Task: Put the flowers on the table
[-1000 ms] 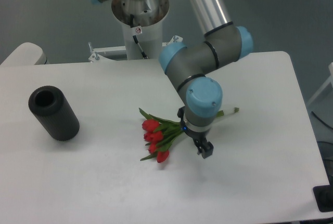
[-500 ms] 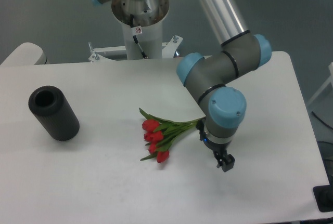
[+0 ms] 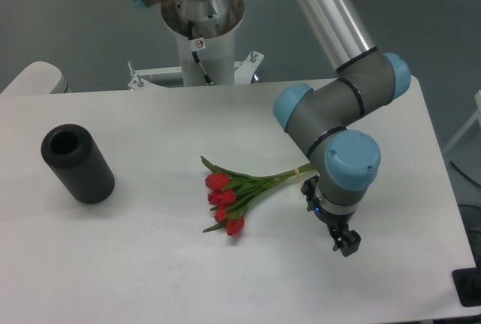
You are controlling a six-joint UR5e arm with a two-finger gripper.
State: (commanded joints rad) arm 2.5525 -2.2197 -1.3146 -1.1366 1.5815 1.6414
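Observation:
The flowers point(image 3: 228, 198), a small bunch of red tulips with green leaves and long stems, lie flat on the white table point(image 3: 143, 271) near its middle. The blooms point to the lower left, and the stems run up to the right, where the arm's wrist hides their end. My gripper point(image 3: 346, 246) hangs just above the table to the right of the flowers. It is clear of them and holds nothing. Its fingers are wide apart, seen nearly edge-on.
A black hollow cylinder point(image 3: 77, 165) stands on the table at the left. The robot's base column point(image 3: 201, 31) stands behind the table's far edge. The table's right edge point(image 3: 443, 189) is close to the arm. Grey floor surrounds the table.
The arm has moved right and toward the front, taking the gripper away from the flowers. The flowers have stayed where they lie on the table.

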